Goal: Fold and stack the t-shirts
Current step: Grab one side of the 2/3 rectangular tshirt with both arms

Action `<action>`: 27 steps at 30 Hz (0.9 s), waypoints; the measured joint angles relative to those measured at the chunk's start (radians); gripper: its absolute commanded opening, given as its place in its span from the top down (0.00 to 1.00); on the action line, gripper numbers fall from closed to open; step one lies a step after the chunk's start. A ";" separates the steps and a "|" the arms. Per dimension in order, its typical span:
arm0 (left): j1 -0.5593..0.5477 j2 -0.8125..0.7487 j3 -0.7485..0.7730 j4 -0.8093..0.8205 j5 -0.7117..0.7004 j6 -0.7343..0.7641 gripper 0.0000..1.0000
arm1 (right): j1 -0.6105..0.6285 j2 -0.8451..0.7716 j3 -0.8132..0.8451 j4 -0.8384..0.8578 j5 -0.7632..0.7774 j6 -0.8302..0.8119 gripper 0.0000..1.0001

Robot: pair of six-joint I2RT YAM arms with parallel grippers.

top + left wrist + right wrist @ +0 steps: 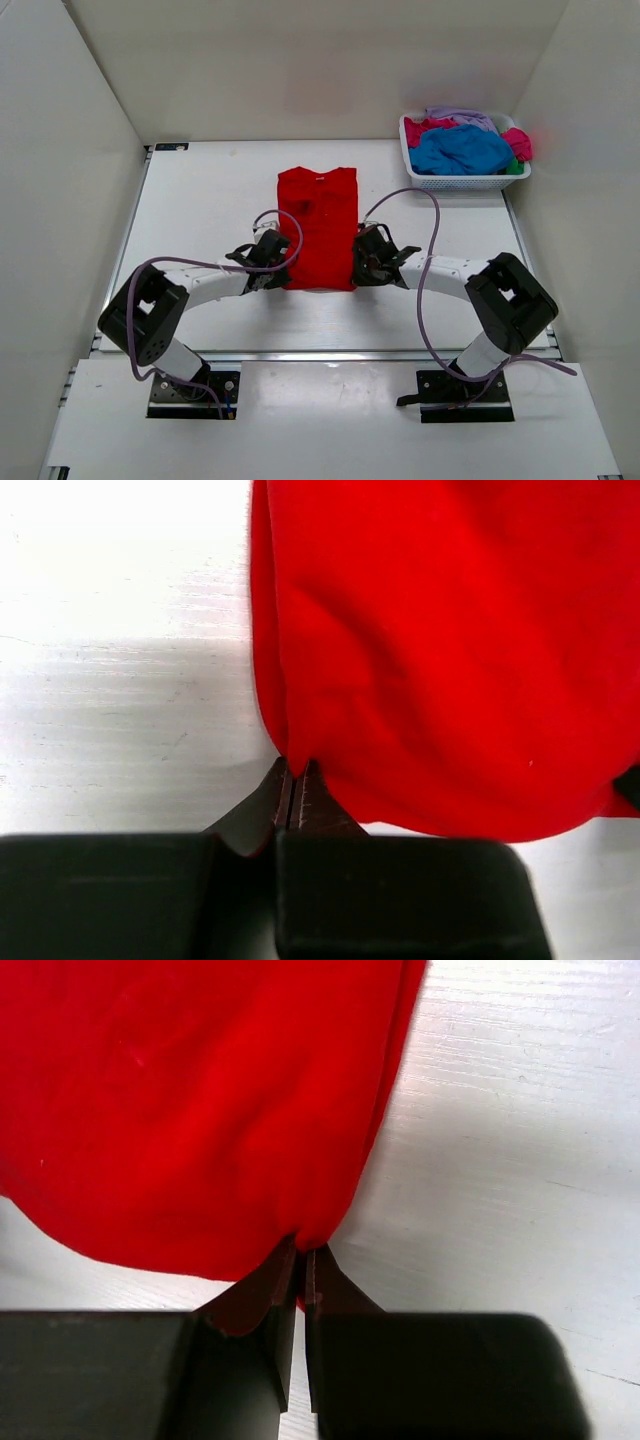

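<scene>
Two grippers, one shirt. Top cam: my left gripper (278,268) and right gripper (360,262) sat at the near corners of the bright red cloth t-shirt (318,225), flat on the white table (200,220); blue, pink and lavender t-shirts (460,150) were heaped in the white plastic mesh basket (465,183) far right. Left wrist cam: jaws pinched tight on the red edge. Right wrist cam: same, clamped on cloth.

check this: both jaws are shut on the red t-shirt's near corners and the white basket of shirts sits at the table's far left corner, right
Wrong side: the top external view shows the white basket at the far right corner of the table. Otherwise yes, both jaws are shut on the red t-shirt at its near corners.
</scene>
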 measured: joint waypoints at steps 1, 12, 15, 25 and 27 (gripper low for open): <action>0.000 -0.002 -0.002 -0.001 0.001 0.001 1.00 | 0.001 -0.001 0.000 0.000 0.001 -0.002 1.00; -0.109 -0.266 -0.182 -0.148 0.095 -0.005 1.00 | 0.099 -0.144 -0.084 -0.159 -0.055 -0.066 1.00; -0.183 -0.344 -0.216 -0.214 0.128 -0.036 1.00 | 0.143 -0.212 -0.119 -0.232 -0.086 -0.068 1.00; -0.177 -0.686 -0.169 -0.478 0.163 -0.107 1.00 | 0.247 -0.364 -0.072 -0.418 -0.134 -0.019 1.00; -0.138 -0.687 -0.110 -0.512 0.175 -0.097 1.00 | 0.219 -0.364 -0.040 -0.444 -0.149 -0.032 1.00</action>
